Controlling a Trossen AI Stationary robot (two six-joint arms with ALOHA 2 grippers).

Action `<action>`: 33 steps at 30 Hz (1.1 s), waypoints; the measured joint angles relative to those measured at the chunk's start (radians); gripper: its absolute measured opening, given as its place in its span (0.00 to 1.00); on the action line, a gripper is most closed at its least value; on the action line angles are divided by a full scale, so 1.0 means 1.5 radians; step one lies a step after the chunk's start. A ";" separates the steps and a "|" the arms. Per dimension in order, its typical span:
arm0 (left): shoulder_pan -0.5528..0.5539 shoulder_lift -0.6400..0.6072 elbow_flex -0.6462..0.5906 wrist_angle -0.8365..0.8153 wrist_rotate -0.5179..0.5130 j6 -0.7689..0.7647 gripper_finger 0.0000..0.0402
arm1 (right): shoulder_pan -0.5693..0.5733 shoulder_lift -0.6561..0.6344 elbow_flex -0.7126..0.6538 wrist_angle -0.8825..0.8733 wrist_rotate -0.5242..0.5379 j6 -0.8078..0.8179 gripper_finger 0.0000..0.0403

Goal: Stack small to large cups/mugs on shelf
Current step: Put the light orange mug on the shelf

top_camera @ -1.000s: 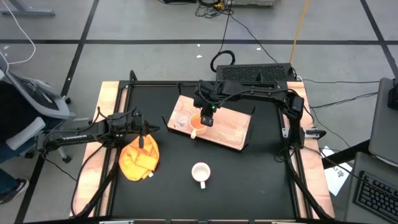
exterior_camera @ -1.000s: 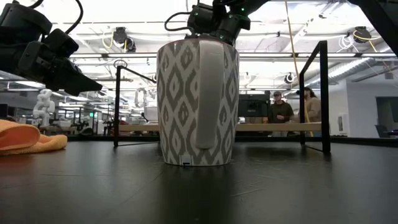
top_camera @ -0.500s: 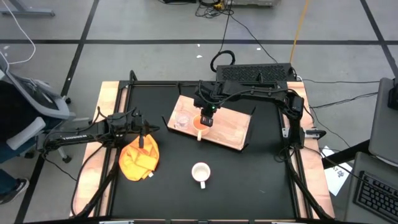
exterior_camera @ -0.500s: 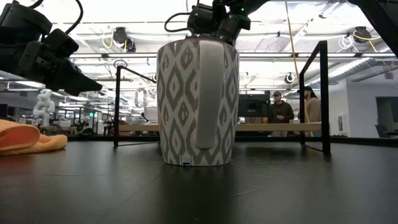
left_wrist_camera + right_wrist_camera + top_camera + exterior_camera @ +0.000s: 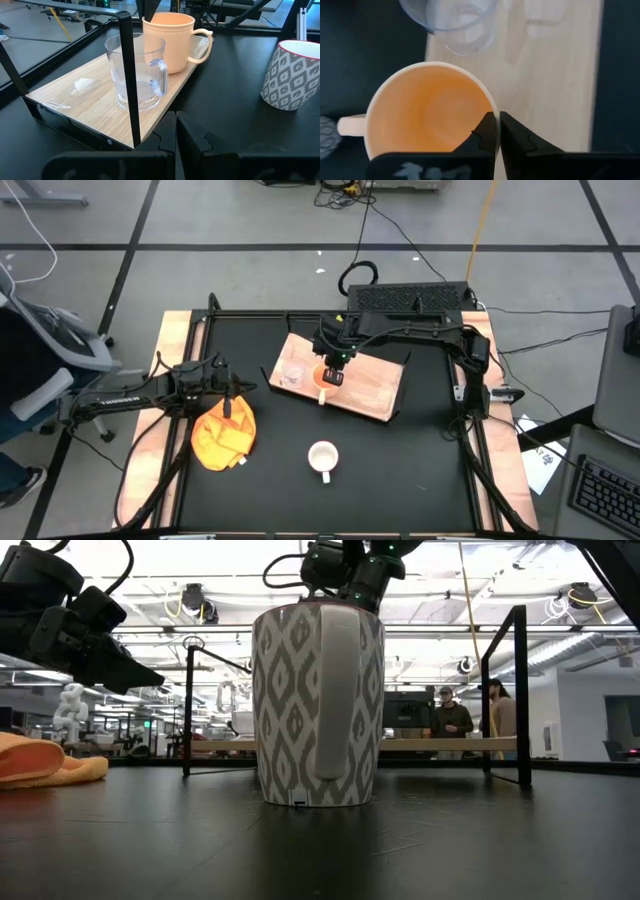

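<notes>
The light-wood shelf (image 5: 370, 385) lies flat at the table's far middle. On it stand a clear glass cup (image 5: 292, 372) and, to its right, a yellow-orange mug (image 5: 318, 379) whose handle points at the near edge. My right gripper (image 5: 334, 376) comes down over this mug and is shut at its rim. A white patterned mug (image 5: 322, 457) stands upright on the black tabletop nearer the front. At the table's left my left gripper (image 5: 236, 393) waits, shut and holding nothing, above an orange-yellow cloth (image 5: 222, 435). My right gripper has the yellow-orange mug's rim (image 5: 495, 107) on the far side, opposite the handle (image 5: 347, 125). One finger stands over the mug's inside, the other outside its wall. The fingers slant steeply down from the far right. The mug stands upright on the shelf.
A black frame with upright posts (image 5: 520, 690) rings the table. The white mug (image 5: 315, 705) stands in the middle of the low view and hides part of the shelf behind it. People stand in the room beyond the table (image 5: 450, 715). Bare shelf surface (image 5: 560, 75) lies to the right of the mugs.
My right gripper has shut at the yellow-orange mug's rim and tipped a little without leaving its place. The mug has turned slightly on the shelf: its handle has swung from the near left to straight toward the near edge.
</notes>
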 joint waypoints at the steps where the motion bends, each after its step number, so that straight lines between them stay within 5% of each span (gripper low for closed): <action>1: 0.000 0.000 0.000 0.000 0.000 0.000 0.04 | 0.002 -0.002 0.000 -0.003 0.005 0.001 0.00; 8: 0.000 0.000 0.000 0.000 0.000 0.000 0.04 | 0.020 -0.018 -0.001 -0.029 0.060 0.021 0.00; 33: 0.000 0.000 0.000 0.000 0.000 -0.008 0.04 | 0.022 -0.018 -0.001 -0.007 0.062 0.032 0.00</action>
